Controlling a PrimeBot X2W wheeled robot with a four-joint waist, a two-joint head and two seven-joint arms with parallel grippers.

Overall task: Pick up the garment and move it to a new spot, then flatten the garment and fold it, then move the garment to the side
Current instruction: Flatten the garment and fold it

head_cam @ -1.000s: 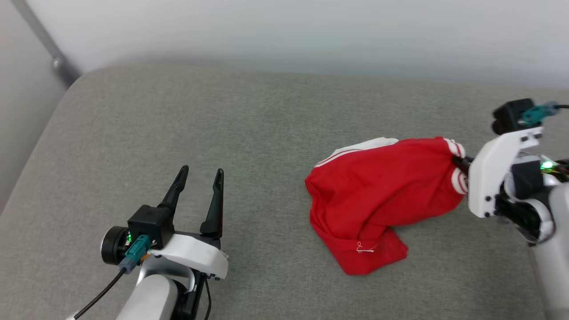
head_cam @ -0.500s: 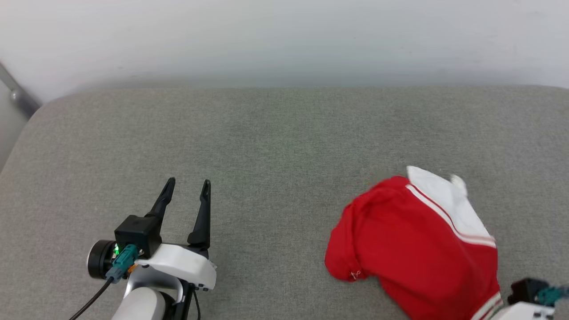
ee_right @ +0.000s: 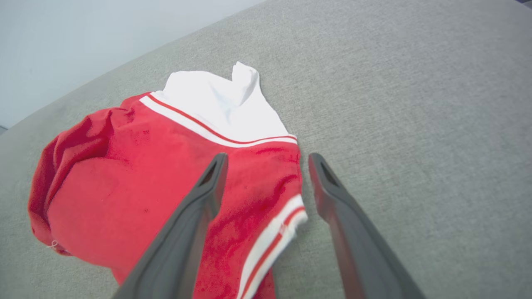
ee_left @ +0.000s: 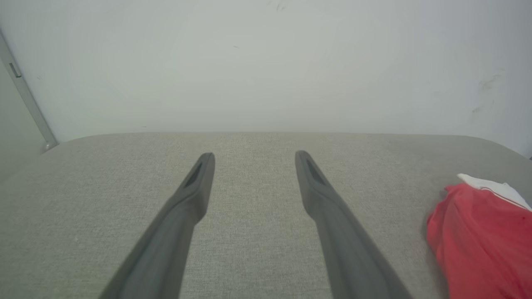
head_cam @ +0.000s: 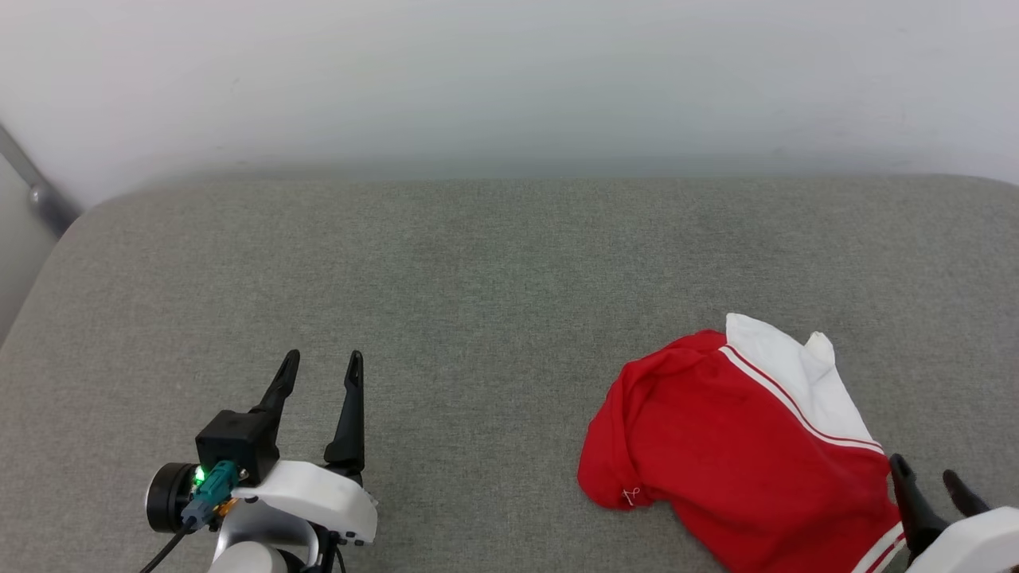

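Head view: garment (head_cam: 740, 446) bunched lower right of frame on grey cushion (head_cam: 478, 278); move step looks done. My right hand (head_cam: 925, 469) wide, empty, at striped hem; left hand (head_cam: 323, 356) wide, lower left. Next, I reckon: flattening, both hands on edges.

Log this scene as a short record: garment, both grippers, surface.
garment: red jersey, crumpled in a heap, not flattened; white sleeve on its far side
location: right part of the grey fabric surface
right gripper: open, fingers either side of the striped trim, holding nothing
left gripper: open, empty, well apart from the jersey, above bare fabric
backdrop: pale wall
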